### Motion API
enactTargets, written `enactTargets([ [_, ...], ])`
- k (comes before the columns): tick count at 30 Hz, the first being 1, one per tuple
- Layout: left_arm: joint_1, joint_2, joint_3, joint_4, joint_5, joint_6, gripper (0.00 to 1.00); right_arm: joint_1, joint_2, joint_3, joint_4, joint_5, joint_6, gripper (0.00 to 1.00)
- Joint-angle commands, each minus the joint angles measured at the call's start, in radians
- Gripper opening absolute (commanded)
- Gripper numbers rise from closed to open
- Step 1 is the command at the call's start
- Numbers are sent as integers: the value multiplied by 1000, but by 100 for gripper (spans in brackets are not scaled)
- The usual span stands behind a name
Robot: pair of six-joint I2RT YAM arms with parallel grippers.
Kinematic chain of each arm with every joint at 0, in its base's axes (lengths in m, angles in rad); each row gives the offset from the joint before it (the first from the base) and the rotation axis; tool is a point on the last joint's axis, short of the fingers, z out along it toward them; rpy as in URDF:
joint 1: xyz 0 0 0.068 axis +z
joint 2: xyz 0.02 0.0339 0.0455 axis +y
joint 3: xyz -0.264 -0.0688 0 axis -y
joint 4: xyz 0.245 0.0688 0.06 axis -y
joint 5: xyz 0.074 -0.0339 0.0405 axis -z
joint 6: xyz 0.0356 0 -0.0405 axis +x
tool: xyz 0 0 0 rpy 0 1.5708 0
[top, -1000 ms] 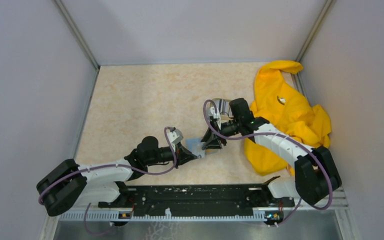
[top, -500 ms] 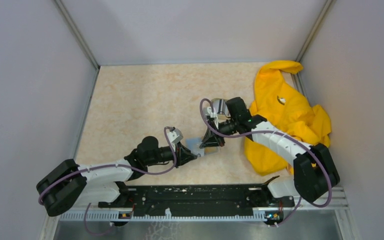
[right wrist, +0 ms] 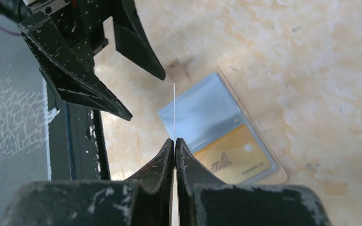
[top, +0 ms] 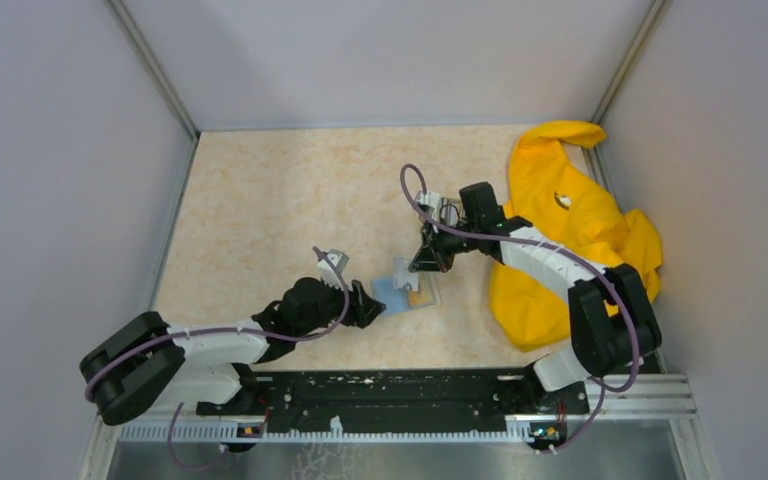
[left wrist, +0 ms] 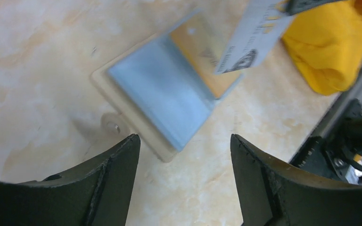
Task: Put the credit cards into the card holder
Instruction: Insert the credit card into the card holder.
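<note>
On the bench [top: 280, 200] the card holder [left wrist: 169, 101] is lying open, with one orange card [right wrist: 231, 160] inside. My right hand [right wrist: 175, 141] is pinching a grey credit card [left wrist: 252, 37] above it. My left hand [left wrist: 184, 141] is hovering wide and empty. Nothing is pinning the card holder, so it may skid when the card's edge presses in.
</note>
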Motion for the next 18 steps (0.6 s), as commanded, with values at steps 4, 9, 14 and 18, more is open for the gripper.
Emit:
enactTargets([
  [4,0,130,147,-339,-259,-210,74,-30,131,67,-43,107,67,0],
  [9,0,184,174,-366,-275,-214,74,-38,206,117,-118,148,60,0],
  [14,0,242,202,-362,-263,-206,66,-38,247,120,-99,160,135,0],
  [18,0,277,220,-378,-265,-208,52,-38,249,110,-75,216,232,0],
])
